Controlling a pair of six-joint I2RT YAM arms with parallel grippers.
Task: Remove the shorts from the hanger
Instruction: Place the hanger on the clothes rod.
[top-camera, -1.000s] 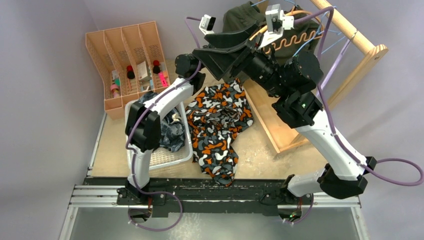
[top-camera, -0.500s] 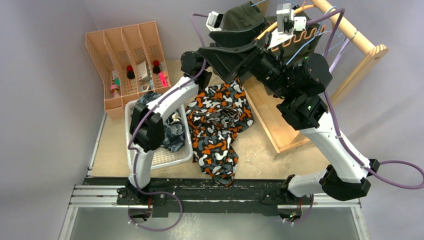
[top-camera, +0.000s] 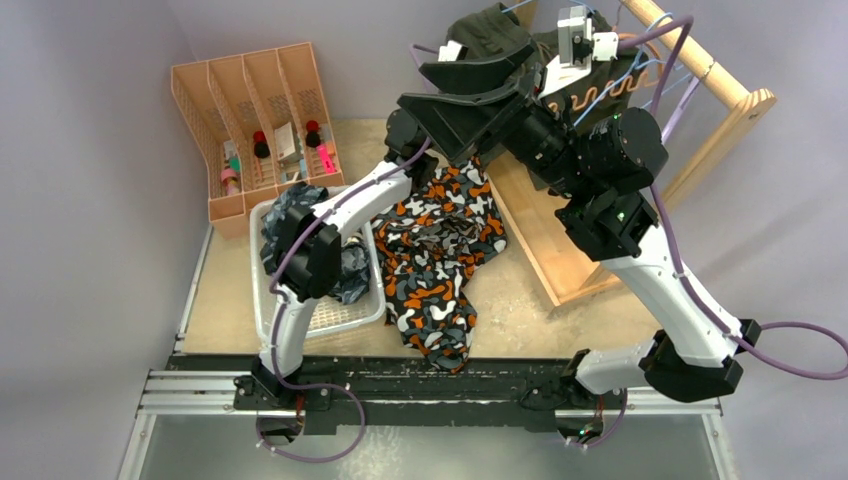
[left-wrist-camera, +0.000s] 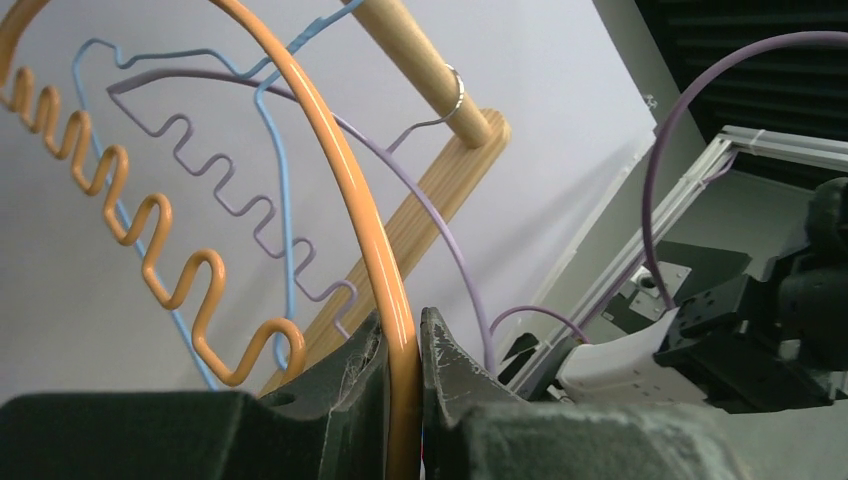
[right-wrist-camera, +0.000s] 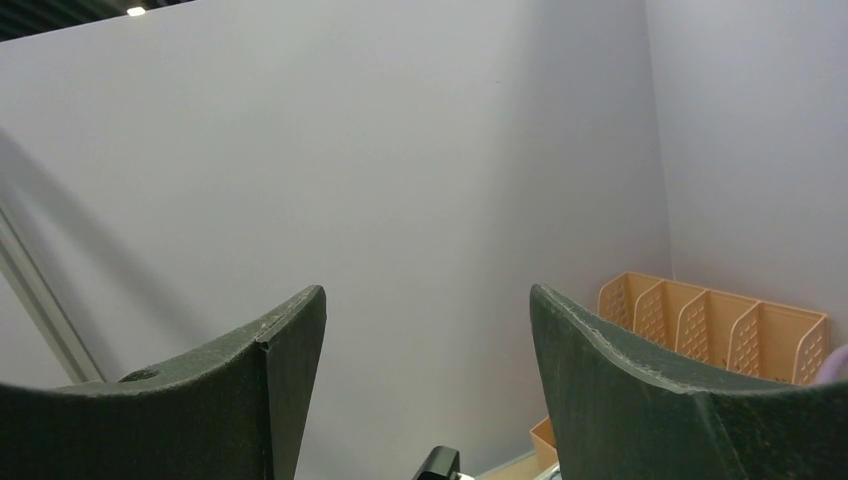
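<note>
Left wrist: left tool pinches orange hanger; right tool wide; perhaps three hangers.

A divided organiser stands at the far left corner of the worktop, with small items in its slots. Just before it sits a basket, with a first pair of shorts bundled inside. Just right of the basket, a second pair lies spread on the worktop. A clothes rail runs along the far right with hangers hooked on it. A third pair seems to hang there at the back, behind both raised arms. The left hand is closed around one hanger wire, and the other hangers lie beyond it.
</note>
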